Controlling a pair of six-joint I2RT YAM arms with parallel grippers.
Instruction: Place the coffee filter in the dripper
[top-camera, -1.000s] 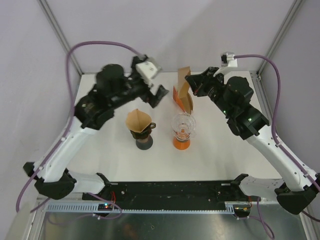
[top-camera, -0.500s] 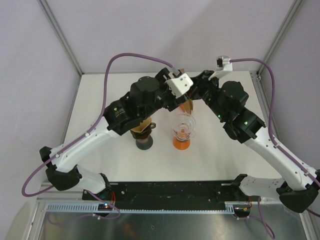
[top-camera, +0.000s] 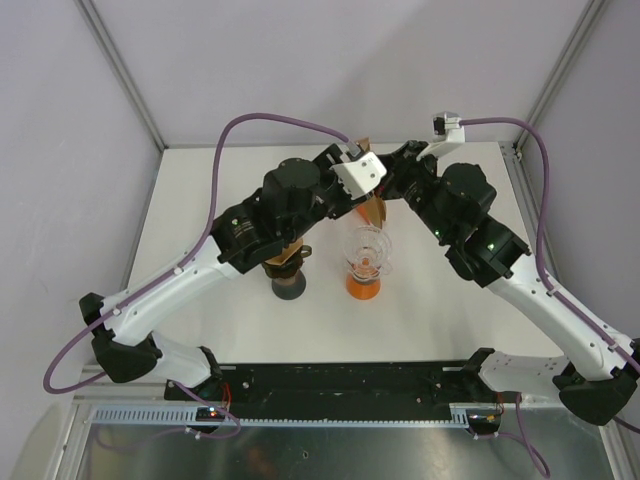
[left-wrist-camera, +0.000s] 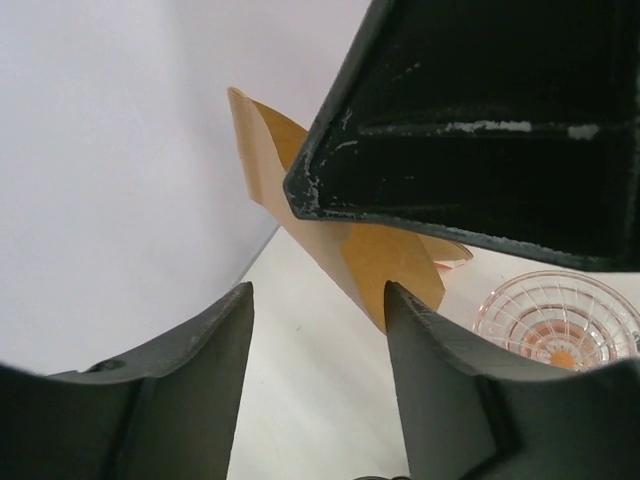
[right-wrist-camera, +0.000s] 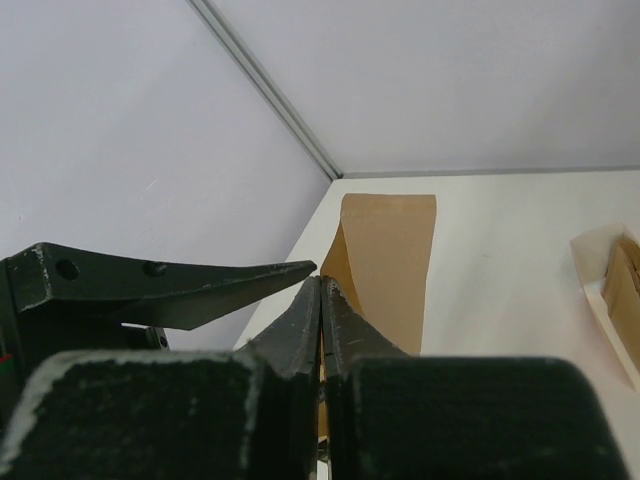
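Both in shot now: the left arm (top-camera: 165, 290) and the right arm (top-camera: 555, 305) wear smooth white shells on the long links, with bulky black joint housings, and a small green light (top-camera: 492, 243) glows on the right one. A purple cable (top-camera: 265, 120) runs off each, up to a white wrist camera block (top-camera: 358, 172). Up close, the right arm's fingers (right-wrist-camera: 295, 330) are matte black wedges, chipped pale along the edges.

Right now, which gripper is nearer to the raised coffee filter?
Right. The right gripper is shut on the coffee filter; the left gripper, half open, is closing on it.
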